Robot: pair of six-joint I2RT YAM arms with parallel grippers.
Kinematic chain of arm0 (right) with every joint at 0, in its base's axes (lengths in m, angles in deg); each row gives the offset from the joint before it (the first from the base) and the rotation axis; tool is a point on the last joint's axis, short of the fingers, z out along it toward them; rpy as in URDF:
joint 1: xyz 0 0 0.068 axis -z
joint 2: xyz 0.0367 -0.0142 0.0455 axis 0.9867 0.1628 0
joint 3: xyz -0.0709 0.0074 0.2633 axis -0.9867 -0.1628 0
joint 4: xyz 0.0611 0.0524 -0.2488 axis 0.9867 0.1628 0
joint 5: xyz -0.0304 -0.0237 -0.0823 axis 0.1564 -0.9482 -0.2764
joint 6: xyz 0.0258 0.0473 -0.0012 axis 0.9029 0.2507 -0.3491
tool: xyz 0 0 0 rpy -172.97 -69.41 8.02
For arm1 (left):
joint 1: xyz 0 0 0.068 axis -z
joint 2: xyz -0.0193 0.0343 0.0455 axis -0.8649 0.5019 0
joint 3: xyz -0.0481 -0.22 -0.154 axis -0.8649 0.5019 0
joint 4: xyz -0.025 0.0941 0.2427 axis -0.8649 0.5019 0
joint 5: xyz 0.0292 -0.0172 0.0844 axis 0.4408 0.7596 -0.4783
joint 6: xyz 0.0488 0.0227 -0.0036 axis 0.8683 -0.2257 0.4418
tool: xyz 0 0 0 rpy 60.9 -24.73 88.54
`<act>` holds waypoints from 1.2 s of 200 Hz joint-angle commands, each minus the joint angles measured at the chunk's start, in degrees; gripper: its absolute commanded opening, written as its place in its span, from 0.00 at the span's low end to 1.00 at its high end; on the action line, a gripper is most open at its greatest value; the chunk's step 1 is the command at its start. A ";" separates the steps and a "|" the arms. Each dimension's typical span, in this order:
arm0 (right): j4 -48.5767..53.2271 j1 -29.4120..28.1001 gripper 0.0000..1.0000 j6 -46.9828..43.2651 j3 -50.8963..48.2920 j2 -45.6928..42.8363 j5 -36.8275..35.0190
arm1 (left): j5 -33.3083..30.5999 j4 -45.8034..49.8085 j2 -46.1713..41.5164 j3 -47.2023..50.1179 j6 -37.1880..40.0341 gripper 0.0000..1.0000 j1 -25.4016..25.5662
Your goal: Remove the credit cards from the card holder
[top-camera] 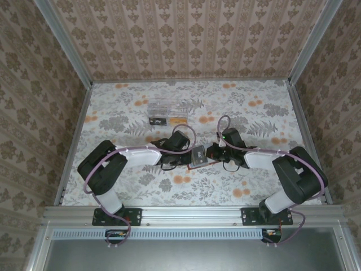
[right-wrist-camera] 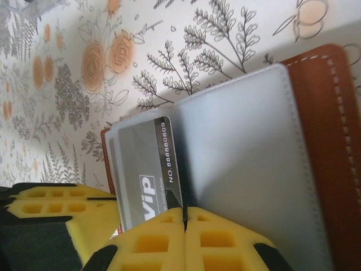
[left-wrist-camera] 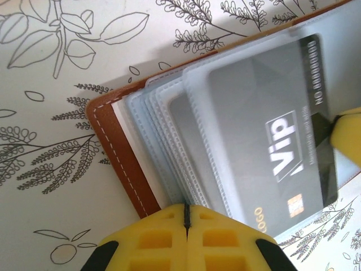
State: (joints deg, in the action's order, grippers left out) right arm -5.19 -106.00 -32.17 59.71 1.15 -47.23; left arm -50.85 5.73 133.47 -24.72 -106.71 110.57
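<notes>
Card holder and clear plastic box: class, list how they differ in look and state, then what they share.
The card holder is brown leather, the clear plastic box see-through. The card holder lies open with its sleeves fanned; the box sits apart, farther back. Both rest on the floral table.

The grey card reads "Vip" — digits after "NO" readable.

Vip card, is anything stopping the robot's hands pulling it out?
Nothing visible. The right hand is shut on the Vip card; only its clear sleeve wraps it. The left hand grips the card holder.
</notes>
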 commanded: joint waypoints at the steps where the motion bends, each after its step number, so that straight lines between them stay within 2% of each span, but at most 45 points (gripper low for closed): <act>1: 1.39 0.83 0.00 -0.76 -0.78 -2.31 0.35 | -0.86 3.02 1.39 -0.01 0.03 0.03 0.40; 66: 3.20 2.52 0.00 -3.30 -0.39 -2.11 1.49 | -1.48 5.31 -0.34 -0.78 1.59 0.03 0.25; 114: 2.06 2.50 0.00 -4.18 0.80 0.83 5.09 | -1.92 8.18 -2.39 -4.14 3.72 0.12 0.45; 125: 1.88 2.48 0.10 -4.20 0.71 1.18 5.08 | -1.96 8.78 -2.50 -4.96 4.30 0.15 0.51; 161: 0.99 2.51 0.19 -4.70 0.71 2.52 5.77 | -2.09 9.47 -1.51 -7.46 5.62 0.17 0.42; 240: -3.53 2.26 0.21 -3.33 0.89 6.61 9.54 | -0.53 7.51 4.69 -9.39 5.50 0.12 0.29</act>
State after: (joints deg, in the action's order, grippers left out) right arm -6.85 -103.72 -36.21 59.71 5.74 -40.67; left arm -52.05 12.92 135.92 -33.46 -101.74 110.59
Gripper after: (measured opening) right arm 0.207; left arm 0.131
